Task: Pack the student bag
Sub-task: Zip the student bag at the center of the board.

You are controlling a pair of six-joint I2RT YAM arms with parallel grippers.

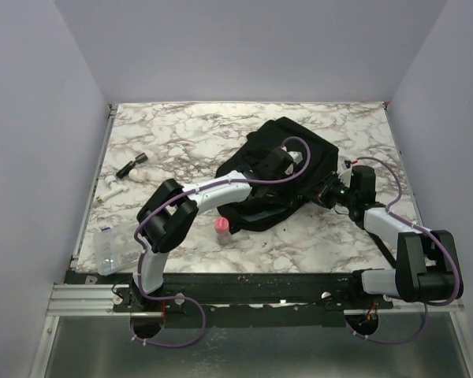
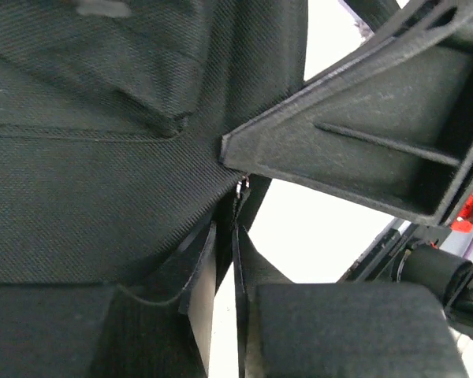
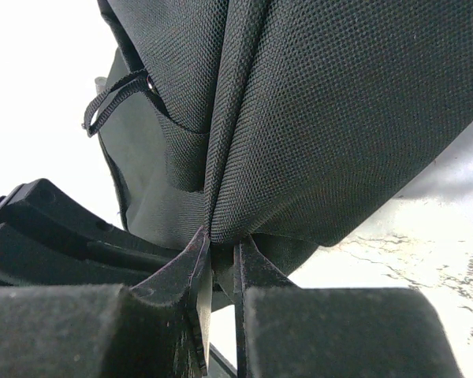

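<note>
**Bag (image 1: 311, 153) pinched from two sides, nothing loaded yet**

Bag sits right of centre on the table (image 1: 181, 134), toward the far side, slumped in a heap.
L gripper (image 2: 225, 240) comes in from the near-left. R gripper (image 3: 221, 248) comes in from the right.

Pincers:
- R is pressed together on a fold of the weave, fabric bunched right at the tips. Clear in its wrist view.
- L is nearly together too, thin slit showing. A narrow strip at the bag edge runs down into the gap. Looks like zip tape or a pull, can't confirm which.

Handling, my read:
- Soft woven fabric, no stiffness, prob light while unfilled.
- Won't hold shape. Pull one spot and the rest drags and folds.
- Weave looks grippy, not slick, nothing fragile.
- Best holds are seams, zip edge or straps. A plain panel pinch just tents up.
- Opposed holds like these should help spread the mouth.

Orientation: from overhead the long axis runs roughly diag, far-right to near-left. Can't tell which end is the top, too crumpled.

Pink item (image 1: 221, 228) lies on the table just beside the bag's near-left end, not inside.
</note>
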